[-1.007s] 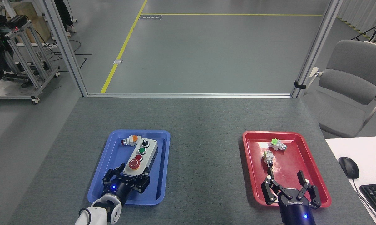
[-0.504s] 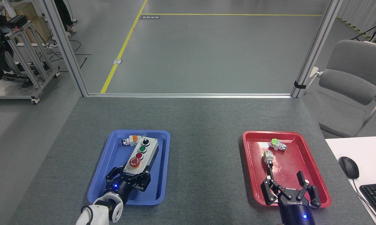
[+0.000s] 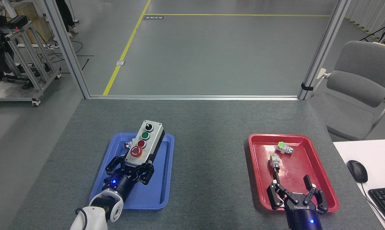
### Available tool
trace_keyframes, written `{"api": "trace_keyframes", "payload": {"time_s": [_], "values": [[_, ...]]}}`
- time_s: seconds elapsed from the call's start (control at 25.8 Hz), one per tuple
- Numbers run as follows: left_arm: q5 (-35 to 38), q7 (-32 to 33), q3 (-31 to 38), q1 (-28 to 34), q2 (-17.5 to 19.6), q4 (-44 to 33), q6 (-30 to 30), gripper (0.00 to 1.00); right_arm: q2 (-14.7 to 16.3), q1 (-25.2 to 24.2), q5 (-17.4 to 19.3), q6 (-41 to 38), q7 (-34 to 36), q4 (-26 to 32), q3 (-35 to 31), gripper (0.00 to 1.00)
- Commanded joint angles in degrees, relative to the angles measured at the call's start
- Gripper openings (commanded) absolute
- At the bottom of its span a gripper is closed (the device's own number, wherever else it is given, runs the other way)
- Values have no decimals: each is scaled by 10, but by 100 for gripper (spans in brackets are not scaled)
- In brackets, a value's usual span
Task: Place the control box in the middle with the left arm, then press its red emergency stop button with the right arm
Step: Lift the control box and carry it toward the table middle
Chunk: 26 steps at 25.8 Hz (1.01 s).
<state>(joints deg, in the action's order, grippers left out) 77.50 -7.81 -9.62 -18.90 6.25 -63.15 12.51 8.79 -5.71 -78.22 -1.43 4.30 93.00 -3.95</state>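
Head view, left hand [image 3: 130, 166] clenched on control box [image 3: 144, 144], now lifted above blue tray [image 3: 162, 191], far end past tray's far rim, higher than before, bare grey counter [image 3: 208, 153] between trays, right hand [image 3: 293, 191] fingers spread, empty, over red tray [image 3: 259, 179].

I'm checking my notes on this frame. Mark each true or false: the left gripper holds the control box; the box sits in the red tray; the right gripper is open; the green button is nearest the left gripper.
1. The left gripper holds the control box. True.
2. The box sits in the red tray. False: it is over the blue tray.
3. The right gripper is open. True.
4. The green button is nearest the left gripper. False: the emergency stop button is.
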Motion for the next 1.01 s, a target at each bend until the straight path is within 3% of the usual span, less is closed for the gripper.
{"api": "trace_keyframes", "payload": {"time_s": [0.0, 0.23, 0.43, 0.74, 0.97], "values": [[5, 3, -24, 25, -23, -72, 7, 0, 0, 0, 0, -1, 0, 0, -1, 98], [23, 39, -119, -5, -94, -61, -7, 0, -1, 0, 0, -2, 0, 0, -1, 98], [61, 57, -199, -52, -142, 44, -60, 0, 0, -2, 0, -1, 0, 0, -1, 98], [58, 59, -305, -65, -143, 98, -97, 0, 0, -3, 0, -2, 0, 1, -1, 98], [51, 60, -318, -68, -143, 113, -107, 0, 1, -3, 0, -2, 1, 1, -2, 98]]}}
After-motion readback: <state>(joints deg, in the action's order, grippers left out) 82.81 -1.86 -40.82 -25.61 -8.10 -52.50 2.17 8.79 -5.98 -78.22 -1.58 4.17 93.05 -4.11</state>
